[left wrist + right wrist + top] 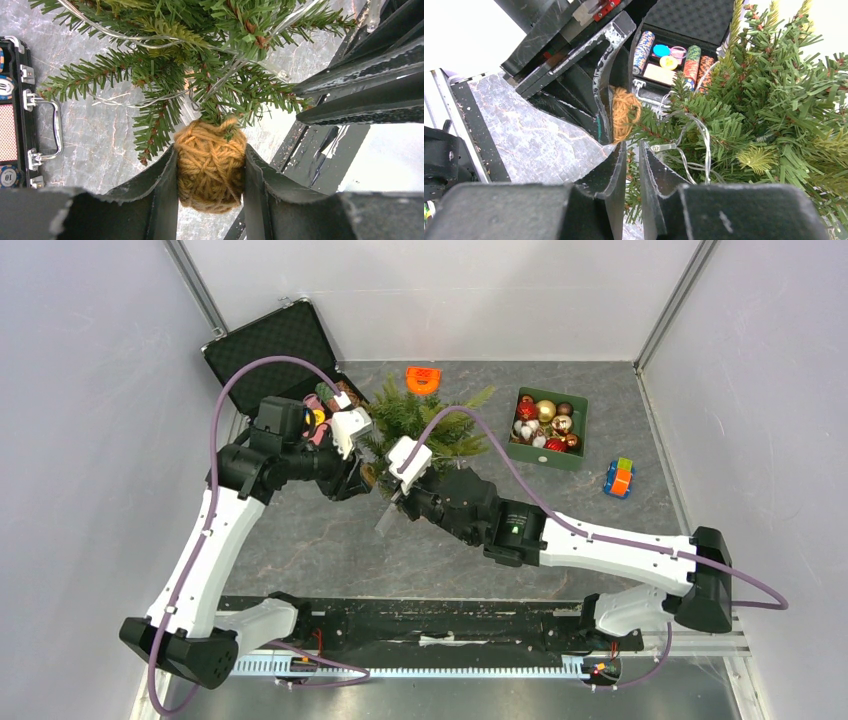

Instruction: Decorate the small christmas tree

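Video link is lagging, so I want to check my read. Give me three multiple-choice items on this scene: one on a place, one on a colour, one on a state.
1. Where does the green ornament box sit relative to the small christmas tree?
A. left of it
B. right of it
C. in front of it

2. What colour is the yarn ball?
A. mustard yellow
B. blue
C. white

3. The left end effector is:
A. open and empty
B. shut, holding nothing
C. shut on the yarn ball

Answers:
1 B, the top view shows the box right of the tree.
2 A, the left wrist view shows mustard strands.
3 C, it clamps the ball's two sides.
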`<state>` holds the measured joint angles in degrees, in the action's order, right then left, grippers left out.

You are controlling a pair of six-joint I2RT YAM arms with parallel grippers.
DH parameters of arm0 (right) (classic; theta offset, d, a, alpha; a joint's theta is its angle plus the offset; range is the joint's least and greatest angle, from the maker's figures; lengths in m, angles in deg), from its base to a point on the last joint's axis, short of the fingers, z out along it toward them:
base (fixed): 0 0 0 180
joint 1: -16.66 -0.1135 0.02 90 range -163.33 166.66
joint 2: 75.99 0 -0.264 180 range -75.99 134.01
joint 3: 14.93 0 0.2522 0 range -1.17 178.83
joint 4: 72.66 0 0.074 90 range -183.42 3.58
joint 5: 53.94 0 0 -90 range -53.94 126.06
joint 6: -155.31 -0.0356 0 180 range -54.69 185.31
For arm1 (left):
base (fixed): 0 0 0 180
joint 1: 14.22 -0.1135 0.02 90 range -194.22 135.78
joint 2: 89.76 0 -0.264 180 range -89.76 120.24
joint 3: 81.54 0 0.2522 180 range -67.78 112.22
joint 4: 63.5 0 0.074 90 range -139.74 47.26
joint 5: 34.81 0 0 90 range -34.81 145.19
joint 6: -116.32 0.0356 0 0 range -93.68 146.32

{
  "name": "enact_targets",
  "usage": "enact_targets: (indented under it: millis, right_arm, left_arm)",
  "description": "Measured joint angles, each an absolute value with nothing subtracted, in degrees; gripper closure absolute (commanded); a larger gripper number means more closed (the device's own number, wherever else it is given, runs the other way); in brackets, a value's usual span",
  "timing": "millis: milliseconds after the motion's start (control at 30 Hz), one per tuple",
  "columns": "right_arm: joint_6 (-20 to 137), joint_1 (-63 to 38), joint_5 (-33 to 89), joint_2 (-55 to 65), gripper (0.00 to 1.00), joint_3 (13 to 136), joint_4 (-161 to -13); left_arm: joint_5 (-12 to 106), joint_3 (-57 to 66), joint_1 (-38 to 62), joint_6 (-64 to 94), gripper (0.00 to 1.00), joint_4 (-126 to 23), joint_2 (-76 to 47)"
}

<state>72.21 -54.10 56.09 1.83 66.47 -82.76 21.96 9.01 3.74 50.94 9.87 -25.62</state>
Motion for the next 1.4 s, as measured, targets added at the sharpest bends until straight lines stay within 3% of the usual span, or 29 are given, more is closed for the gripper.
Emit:
enact_targets:
  millis: [567,967,1200,1400]
  right_arm:
    - [71.49,-54.1,50.6,-1.47,0.67,63.12,-80.55]
    - [71.29,-54.1,49.82,-4.16,0.59,60.81,-79.7]
    - [71.11,-54.1,49.82,-4.6,0.55,60.59,-79.53]
    - [71.11,-54.1,49.62,-4.71,0.53,60.19,-79.55]
  left_arm:
    - [21.83,5.6,3.7,50.9,0.97,6.9,-28.33]
    - [21.61,4.03,3.48,50.9,0.72,5.68,-29.58]
    - [21.61,3.96,3.48,50.92,0.49,5.39,-30.1]
    - [21.61,3.96,3.48,50.9,0.44,5.37,-30.19]
